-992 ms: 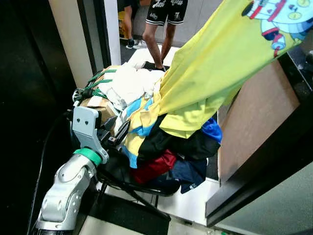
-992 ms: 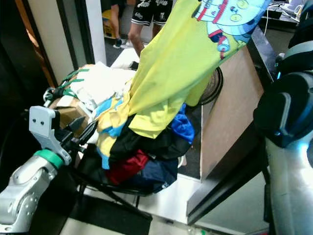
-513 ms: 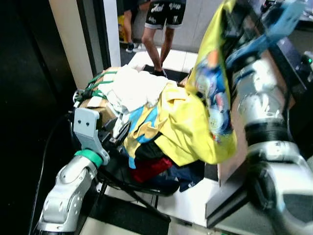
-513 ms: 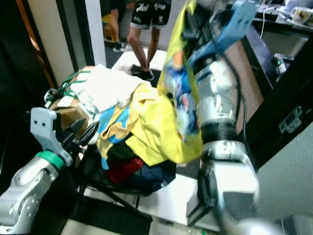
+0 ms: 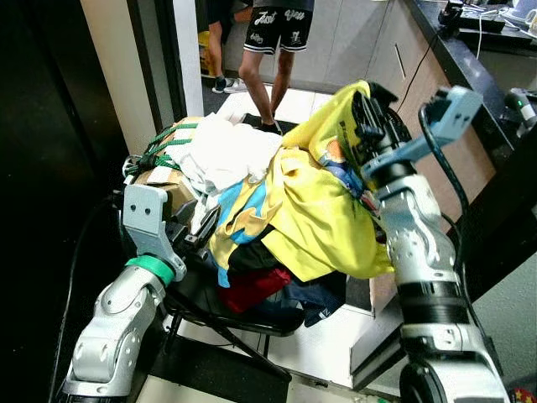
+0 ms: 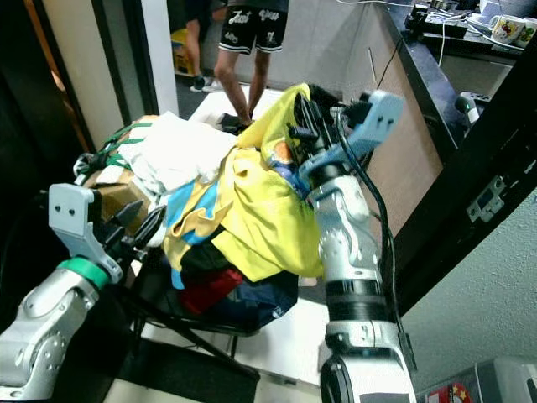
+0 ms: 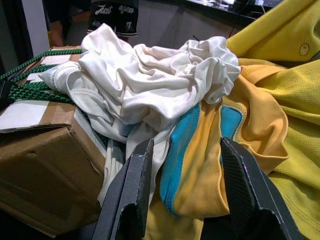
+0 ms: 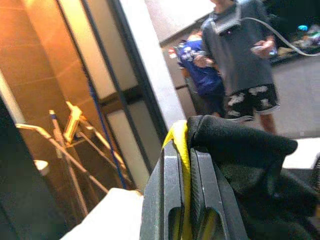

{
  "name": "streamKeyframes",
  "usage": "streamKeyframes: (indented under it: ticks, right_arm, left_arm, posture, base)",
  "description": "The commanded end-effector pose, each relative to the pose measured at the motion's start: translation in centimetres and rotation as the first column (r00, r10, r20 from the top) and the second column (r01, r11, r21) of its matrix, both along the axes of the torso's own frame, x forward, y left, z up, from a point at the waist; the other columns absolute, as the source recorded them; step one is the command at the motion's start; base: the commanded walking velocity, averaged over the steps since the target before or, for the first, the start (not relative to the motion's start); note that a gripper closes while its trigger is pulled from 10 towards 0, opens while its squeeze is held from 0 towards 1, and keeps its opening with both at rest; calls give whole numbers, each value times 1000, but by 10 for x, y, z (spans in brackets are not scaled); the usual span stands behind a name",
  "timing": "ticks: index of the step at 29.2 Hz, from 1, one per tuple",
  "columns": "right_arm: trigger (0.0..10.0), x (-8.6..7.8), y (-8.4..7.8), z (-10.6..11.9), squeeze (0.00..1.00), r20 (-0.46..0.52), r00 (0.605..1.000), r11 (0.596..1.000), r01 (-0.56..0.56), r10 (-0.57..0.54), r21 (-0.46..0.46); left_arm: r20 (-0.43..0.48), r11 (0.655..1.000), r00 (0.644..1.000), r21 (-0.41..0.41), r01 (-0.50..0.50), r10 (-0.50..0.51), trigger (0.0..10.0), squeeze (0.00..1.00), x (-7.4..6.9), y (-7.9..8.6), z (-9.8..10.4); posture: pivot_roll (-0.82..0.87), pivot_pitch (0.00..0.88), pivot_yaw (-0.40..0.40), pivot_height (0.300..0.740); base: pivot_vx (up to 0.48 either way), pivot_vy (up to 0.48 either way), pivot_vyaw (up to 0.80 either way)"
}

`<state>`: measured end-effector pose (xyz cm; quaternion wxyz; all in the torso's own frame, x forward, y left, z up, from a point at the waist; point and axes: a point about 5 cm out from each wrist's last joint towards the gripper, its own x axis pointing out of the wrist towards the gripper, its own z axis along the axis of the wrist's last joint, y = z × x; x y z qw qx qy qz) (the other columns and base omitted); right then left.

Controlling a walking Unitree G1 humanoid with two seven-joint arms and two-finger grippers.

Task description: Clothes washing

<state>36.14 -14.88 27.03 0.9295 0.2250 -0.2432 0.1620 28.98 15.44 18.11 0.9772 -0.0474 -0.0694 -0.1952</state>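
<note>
Yellow printed jersey shirt (image 5: 323,222) drapes over the heaped clothes, pinched by the right tool (image 5: 367,126); left tool (image 7: 185,195) spread apart.

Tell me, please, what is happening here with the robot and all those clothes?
The robot is sorting laundry piled on a chair. Its right claw is shut on a yellow shirt, holding it up over the heap. Its left claw is open at the edge of the pile, beside a white garment and a cardboard box. A person stands behind.
</note>
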Motion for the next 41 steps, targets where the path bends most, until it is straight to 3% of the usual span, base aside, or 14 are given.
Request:
streamKeyframes:
  ticks: [1, 7, 9, 14, 25, 26, 27, 28, 29, 31, 32, 35, 37, 41]
  right_arm:
    - [10000, -4, -21, 12, 0, 24, 997, 997, 72, -73, 25]
    - [10000, 0, -46, 15, 0, -4, 982, 982, 186, -186, 7]
    - [10000, 3, -78, 2, 0, -73, 942, 937, 314, -328, -156]
    - [10000, 1, -83, -12, 0, -111, 946, 929, 267, -303, -256]
    - [10000, -9, -71, 13, 0, 9, 979, 979, 204, -204, -14]
    - [10000, -11, -42, 17, 0, 46, 999, 996, 27, -24, -82]
    - [10000, -11, -42, 17, 0, 46, 999, 996, 27, -24, -82]
    - [10000, -18, -7, 14, 0, 45, 983, 977, -172, 179, -129]
    - [10000, -34, 37, 5, 0, 35, 902, 887, -415, 430, -200]
    - [10000, -34, 37, 5, 0, 35, 902, 887, -415, 430, -200]
    - [10000, -51, 67, -2, 0, 28, 802, 785, -575, 596, -230]
    - [10000, -51, 67, -2, 0, 28, 802, 785, -575, 596, -230]
    - [10000, -65, 92, -8, 0, 37, 718, 712, -680, 695, -175]
    - [10000, -55, 92, -12, 0, 33, 775, 775, -627, 631, -80]
  left_arm:
    - [-19, 1000, 1000, 18, -9, 10, 10000, 0, 1, 1, -4]
    - [-22, 1000, 1000, 23, -6, 7, 10000, 0, 0, 0, -4]
    - [-31, 999, 1000, 38, -3, 4, 10000, 0, 0, -1, -7]
    - [-36, 999, 999, 45, 4, -3, 10000, 0, 0, -2, -8]
    - [-40, 999, 999, 45, 15, -13, 10000, 0, 1, -4, -8]
    - [-39, 999, 999, 43, 20, -18, 10000, 0, 1, -6, -8]
    - [-39, 999, 999, 43, 20, -18, 10000, 0, 1, -6, -8]
    - [-38, 999, 999, 40, 27, -25, 10000, 0, 1, -8, -8]
    - [-34, 999, 999, 37, 33, -32, 10000, 0, 2, -10, -7]
    - [-34, 999, 999, 37, 33, -32, 10000, 0, 2, -10, -7]
    - [-31, 999, 999, 35, 37, -36, 10000, 0, 2, -11, -6]
    - [-31, 999, 999, 35, 37, -36, 10000, 0, 2, -11, -6]
    - [-28, 999, 999, 34, 30, -29, 10000, 0, 1, -9, -6]
    - [-29, 999, 999, 35, 23, -22, 10000, 0, -1, -8, -7]
  posture:
    - [63, 0, 14, 740]
    - [63, 0, 14, 740]
    - [57, 0, 17, 740]
    - [54, 0, 20, 740]
    - [46, 0, 29, 740]
    - [42, 0, 32, 740]
    - [42, 0, 32, 740]
    - [38, 0, 32, 740]
    - [43, 0, 28, 740]
    - [43, 0, 28, 740]
    - [45, 0, 24, 740]
    - [45, 0, 24, 740]
    - [50, 0, 18, 740]
    - [50, 0, 18, 740]
  base:
    - [0, 0, 0]
    - [0, 0, 0]
    - [0, 0, 0]
    - [0, 0, 0]
    - [0, 0, 0]
    - [0, 0, 0]
    - [0, 0, 0]
    - [0, 0, 0]
    - [0, 0, 0]
    - [0, 0, 0]
    - [0, 0, 0]
    - [0, 0, 0]
    - [0, 0, 0]
    - [0, 0, 0]
